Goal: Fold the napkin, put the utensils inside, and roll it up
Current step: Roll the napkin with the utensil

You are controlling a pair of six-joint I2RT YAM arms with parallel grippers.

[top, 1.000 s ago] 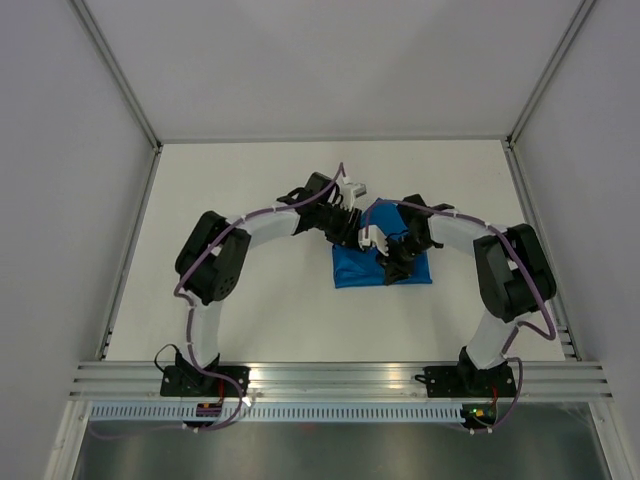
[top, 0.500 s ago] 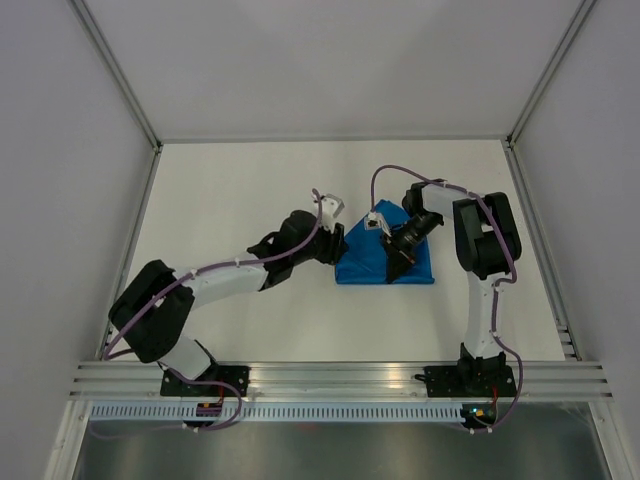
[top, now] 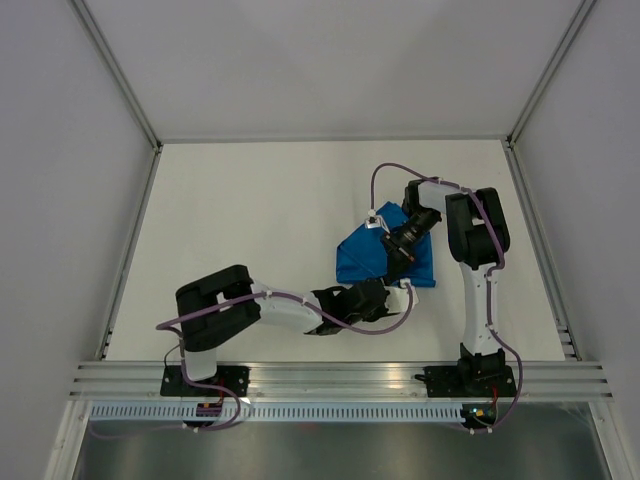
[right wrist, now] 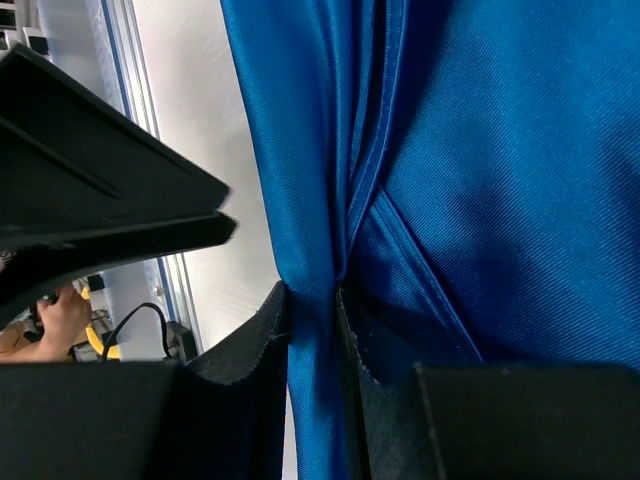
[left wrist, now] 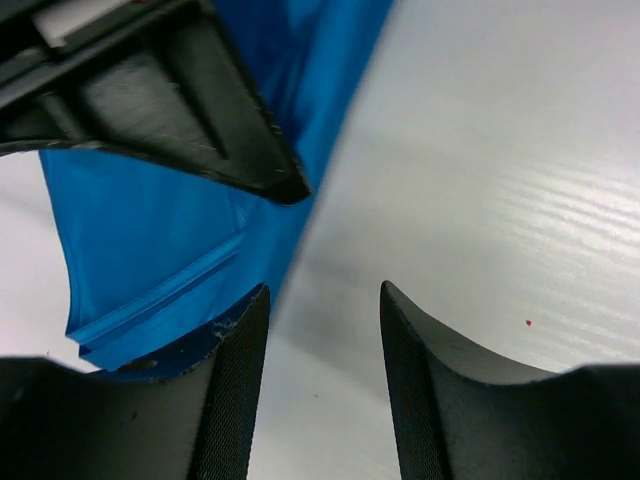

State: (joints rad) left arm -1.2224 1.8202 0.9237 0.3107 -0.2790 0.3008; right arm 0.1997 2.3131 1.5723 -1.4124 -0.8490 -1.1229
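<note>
The bright-blue napkin [top: 360,262] lies folded right of the table's middle, its far corner drawn up. My right gripper [top: 403,250] is shut on a bunched fold of the napkin [right wrist: 500,150], and the cloth fills the right wrist view between the pinching fingers [right wrist: 255,340]. My left gripper [top: 402,292] sits low at the napkin's near edge. It is open [left wrist: 323,300] with only bare table between its fingers, and the napkin [left wrist: 150,250] lies just to its left. The utensils are out of view.
My left forearm [top: 290,312] stretches low across the table in front of the napkin. A metal rail [top: 340,380] runs along the near edge. White walls [top: 60,200] close in the table on three sides.
My left arm swung from the napkin's far-left side round to its near edge and dropped low, its jaws widening. The right gripper kept its hold and stayed in place.
</note>
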